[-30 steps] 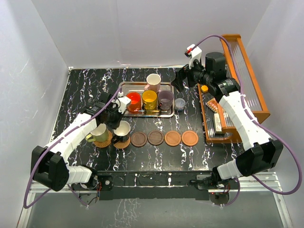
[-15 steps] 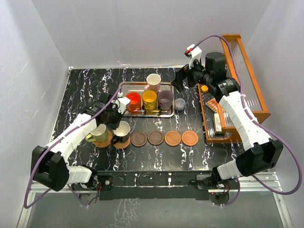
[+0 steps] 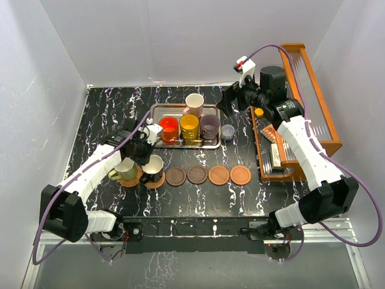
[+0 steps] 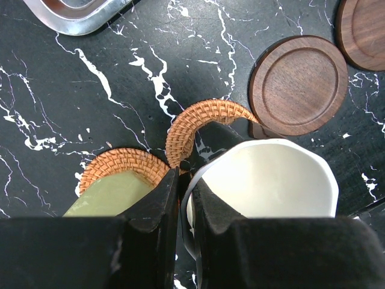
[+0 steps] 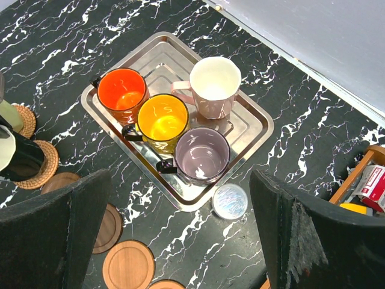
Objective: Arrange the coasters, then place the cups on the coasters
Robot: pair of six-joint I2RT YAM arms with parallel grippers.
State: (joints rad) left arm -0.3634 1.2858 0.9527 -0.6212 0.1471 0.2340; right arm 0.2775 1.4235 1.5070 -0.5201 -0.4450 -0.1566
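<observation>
My left gripper (image 3: 146, 156) (image 4: 185, 180) is shut on the rim of the black cup (image 3: 154, 166) (image 4: 264, 180) with a cream inside. The cup sits over a wicker coaster (image 3: 155, 180) (image 4: 201, 119); I cannot tell whether it rests on it. Just to its left a pale green cup (image 3: 123, 168) (image 4: 108, 195) stands on another wicker coaster (image 3: 130, 179) (image 4: 114, 161). Several bare wooden coasters (image 3: 175, 176) (image 3: 240, 175) (image 4: 299, 84) continue the row to the right. The red-orange (image 5: 122, 90), yellow-orange (image 5: 162, 117), purple-grey (image 5: 201, 153) and pink (image 5: 215, 84) cups stand on the steel tray (image 3: 183, 142) (image 5: 255, 129). My right gripper (image 3: 228, 102) (image 5: 180, 198) hangs open above the tray's right end.
A small clear lidded jar (image 3: 227, 131) (image 5: 230, 201) stands just off the tray's right corner. An orange wooden rack (image 3: 301, 108) with small items fills the right side of the table. White walls enclose the black marble table (image 3: 108, 108).
My left gripper has shifted slightly left and toward the near edge with the black cup, bringing it lower over the wicker coaster. The right arm has not moved.
</observation>
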